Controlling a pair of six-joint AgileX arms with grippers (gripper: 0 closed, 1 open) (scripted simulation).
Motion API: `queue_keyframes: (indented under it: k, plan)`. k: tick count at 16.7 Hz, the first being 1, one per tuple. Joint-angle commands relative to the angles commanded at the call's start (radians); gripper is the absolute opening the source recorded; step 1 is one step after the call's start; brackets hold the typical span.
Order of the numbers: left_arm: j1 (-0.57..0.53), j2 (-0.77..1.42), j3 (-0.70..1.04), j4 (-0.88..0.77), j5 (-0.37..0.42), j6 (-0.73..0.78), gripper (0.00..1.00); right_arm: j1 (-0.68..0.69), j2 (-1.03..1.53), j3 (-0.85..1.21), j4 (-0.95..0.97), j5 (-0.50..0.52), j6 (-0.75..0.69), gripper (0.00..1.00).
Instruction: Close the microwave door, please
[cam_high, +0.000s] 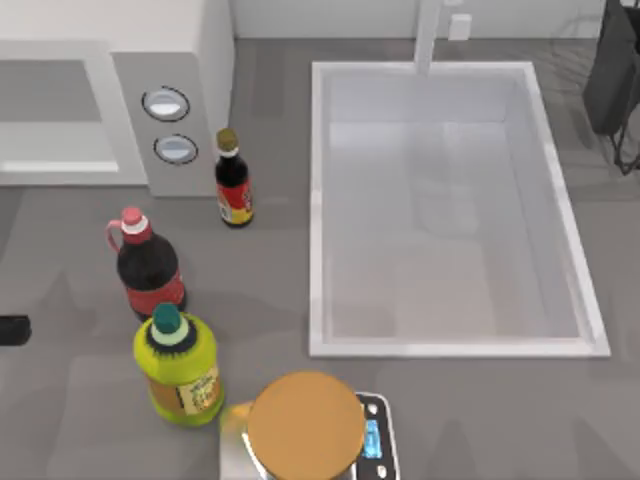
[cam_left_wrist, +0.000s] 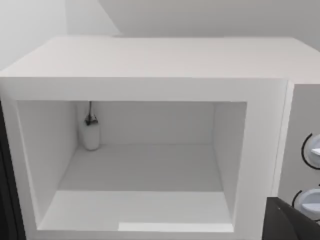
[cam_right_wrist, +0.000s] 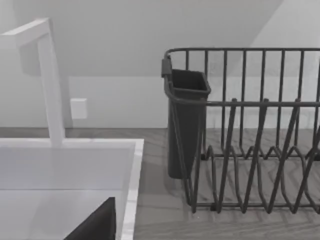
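Grey table (cam_high: 80, 420) bears microwave (cam_high: 170, 60), three bottles (cam_high: 150, 265), scale (cam_high: 375, 435), sunken sink (cam_high: 450, 340) — dish rack (cam_right_wrist: 250, 150) beside it.

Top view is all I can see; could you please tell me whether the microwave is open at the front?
Observer: Yes. The left wrist view looks straight into the microwave and its open cavity; nothing covers the opening.
Operator: Is anything inside?
Observer: A small white fitting stands in a back corner; the cavity floor is otherwise bare.
Operator: And the dark thing beyond the sink?
Observer: It is a wire dish rack, with a dark cutlery cup at the end nearest the sink.
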Motion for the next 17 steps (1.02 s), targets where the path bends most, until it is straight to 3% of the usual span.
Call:
queue_keyframes:
  k: [9,14,17]
  plan:
    - [-0.107,-0.087,0.123,-0.21,-0.108,-0.002,0.0,0.0,0.0,0.0,0.0,0.0,0.0,1.0]
    - [-0.094,-0.072,0.132,-0.214,-0.098,0.006,0.0,0.0,0.0,0.0,0.0,0.0,0.0,1.0]
    - [-0.011,0.025,0.218,-0.263,-0.043,0.071,0.0,0.0,0.0,0.0,0.0,0.0,0.0,1.0]
